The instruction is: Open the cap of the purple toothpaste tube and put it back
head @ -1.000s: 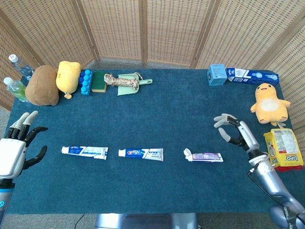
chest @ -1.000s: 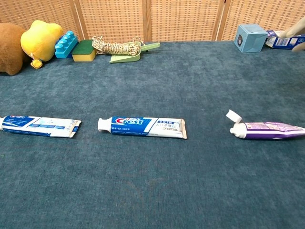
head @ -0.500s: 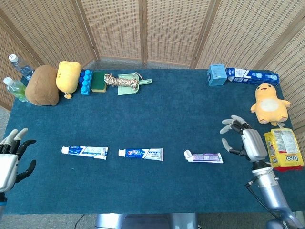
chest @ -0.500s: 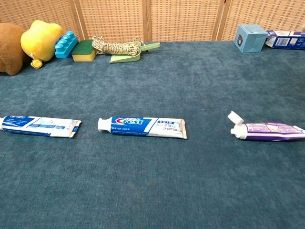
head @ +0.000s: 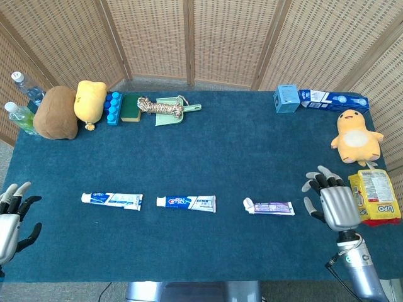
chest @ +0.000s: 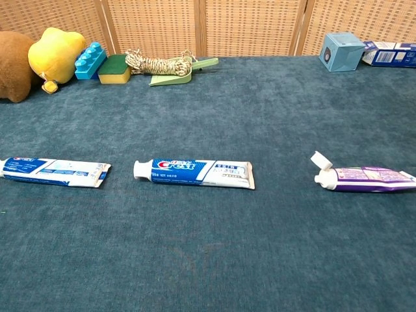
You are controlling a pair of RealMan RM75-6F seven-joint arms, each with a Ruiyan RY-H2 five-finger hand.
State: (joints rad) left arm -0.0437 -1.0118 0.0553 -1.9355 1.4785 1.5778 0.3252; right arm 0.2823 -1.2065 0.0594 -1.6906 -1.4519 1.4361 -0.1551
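The purple toothpaste tube (head: 272,207) (chest: 367,179) lies flat on the blue cloth, nozzle to the left. Its white flip cap (chest: 319,160) (head: 247,202) stands hinged open at that end. My right hand (head: 332,201) hovers just right of the tube's tail with its fingers spread and nothing in it. Far left, at the table's edge, my left hand (head: 11,218) is also open and empty. The chest view shows neither hand.
Two blue-and-white toothpaste tubes (head: 186,202) (head: 112,199) lie in a row left of the purple one. A yellow snack bag (head: 374,196) and a plush duck (head: 355,135) sit beside my right hand. Boxes, toys, rope and bottles line the back edge.
My right hand has drawn back to the right and toward the front edge, away from the purple tube. The left hand has sunk lower at the left edge. The tube stays put.
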